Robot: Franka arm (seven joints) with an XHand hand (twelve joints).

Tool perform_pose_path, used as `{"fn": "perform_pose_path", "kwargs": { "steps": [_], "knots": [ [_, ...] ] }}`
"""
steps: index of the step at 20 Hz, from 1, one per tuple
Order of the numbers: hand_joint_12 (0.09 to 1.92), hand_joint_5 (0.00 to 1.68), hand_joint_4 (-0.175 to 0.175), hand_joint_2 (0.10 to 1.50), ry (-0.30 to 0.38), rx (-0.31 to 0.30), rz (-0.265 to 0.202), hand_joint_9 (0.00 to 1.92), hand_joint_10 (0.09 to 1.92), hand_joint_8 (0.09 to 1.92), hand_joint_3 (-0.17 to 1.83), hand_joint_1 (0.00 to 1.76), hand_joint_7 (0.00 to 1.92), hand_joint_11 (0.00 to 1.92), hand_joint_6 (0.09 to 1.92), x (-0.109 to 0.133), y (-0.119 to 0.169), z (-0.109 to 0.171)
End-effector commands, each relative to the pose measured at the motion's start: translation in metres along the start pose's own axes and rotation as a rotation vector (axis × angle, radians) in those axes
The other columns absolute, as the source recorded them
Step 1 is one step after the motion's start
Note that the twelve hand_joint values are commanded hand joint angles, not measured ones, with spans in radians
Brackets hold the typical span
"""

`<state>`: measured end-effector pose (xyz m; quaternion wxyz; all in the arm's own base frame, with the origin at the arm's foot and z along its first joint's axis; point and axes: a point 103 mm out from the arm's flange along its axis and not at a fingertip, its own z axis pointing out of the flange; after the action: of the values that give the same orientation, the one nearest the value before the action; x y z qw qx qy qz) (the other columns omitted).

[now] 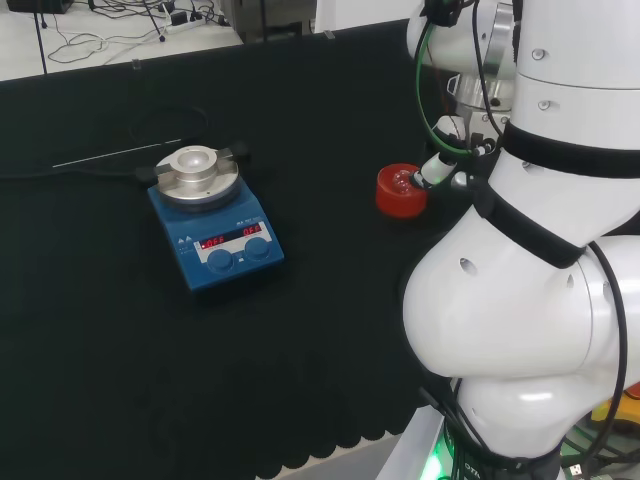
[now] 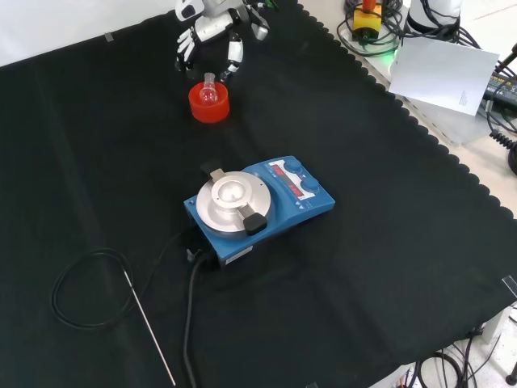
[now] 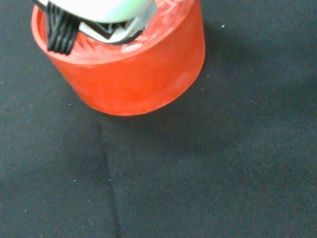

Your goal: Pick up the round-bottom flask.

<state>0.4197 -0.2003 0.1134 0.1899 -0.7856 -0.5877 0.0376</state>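
A small clear round-bottom flask (image 2: 210, 87) sits neck up in a red ring stand (image 2: 209, 106) at the far side of the black cloth in the front view. The hand (image 2: 212, 31) hangs just behind and above it. Its fingers (image 2: 234, 55) are spread and point down on either side of the flask's neck, apart from the glass. In the head view the red stand (image 1: 399, 192) lies left of the arm's white links, with a fingertip (image 1: 434, 171) close to its right rim. The wrist view has the red stand (image 3: 133, 74) close below a blurred part of the hand (image 3: 99, 9).
A blue hotplate stirrer (image 2: 258, 202) with a round metal top stands mid-cloth, nearer the front camera than the stand. A black cable and a thin metal rod (image 2: 149, 323) lie at the lower left of the front view. Papers and cables lie beyond the cloth's scalloped right edge.
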Motion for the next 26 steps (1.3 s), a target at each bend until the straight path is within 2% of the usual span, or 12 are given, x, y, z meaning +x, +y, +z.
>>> {"fn": "perform_pose_path", "kwargs": {
  "steps": [1,22,26],
  "knots": [
    [1.41,0.62,-0.038,0.58,0.001,0.012,0.004,0.43,0.66,0.67,0.66,0.91,0.21,0.13,0.74,-0.004,-0.002,0.003],
    [1.41,0.66,-0.036,0.59,-0.013,0.04,0.012,0.44,0.67,0.67,0.66,0.92,0.22,0.13,0.73,-0.002,0.005,0.018],
    [1.41,0.79,-0.046,0.62,-0.011,0.034,0.011,0.45,0.67,0.67,0.65,0.91,0.23,0.14,0.7,-0.005,0.006,0.016]
  ]
}}
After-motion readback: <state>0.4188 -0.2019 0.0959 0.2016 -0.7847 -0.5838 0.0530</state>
